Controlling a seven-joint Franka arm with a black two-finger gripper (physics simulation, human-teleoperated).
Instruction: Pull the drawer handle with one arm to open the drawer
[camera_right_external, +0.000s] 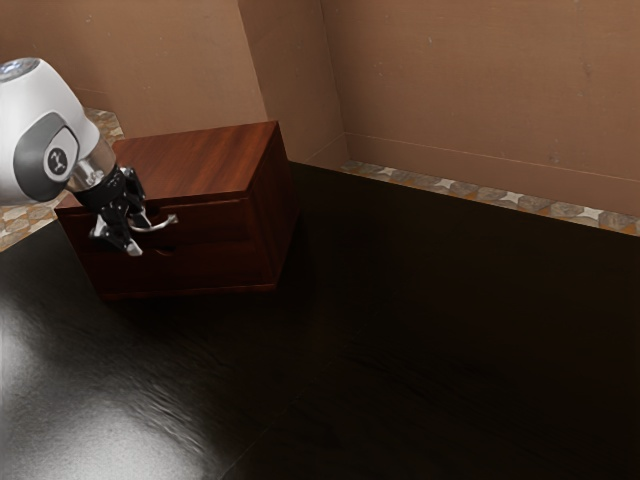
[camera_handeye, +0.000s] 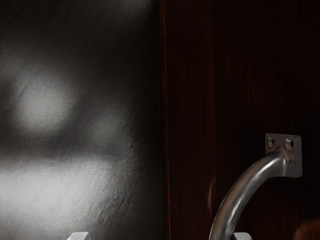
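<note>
A dark red wooden cabinet (camera_right_external: 200, 160) stands on the black table at the exterior view's left. Its drawer front (camera_right_external: 215, 222) carries a curved silver handle (camera_right_external: 160, 222). My black gripper (camera_right_external: 125, 238) is at the end of that handle toward the view's left, open. In the wrist view the handle (camera_handeye: 250, 185) arcs from its screwed mounting plate (camera_handeye: 284, 150) down past one pale fingertip (camera_handeye: 242, 236). The other fingertip (camera_handeye: 79, 235) stands far off over the table. The handle lies between the fingers, close to one. The drawer front (camera_handeye: 225, 75) looks about level with the cabinet face.
The glossy black table (camera_right_external: 380, 360) stretches wide to the exterior view's right and front. Brown walls (camera_right_external: 480, 80) rise behind, with a patterned floor strip (camera_right_external: 500, 195) along their base. The white arm (camera_right_external: 35, 120) comes in at the upper left.
</note>
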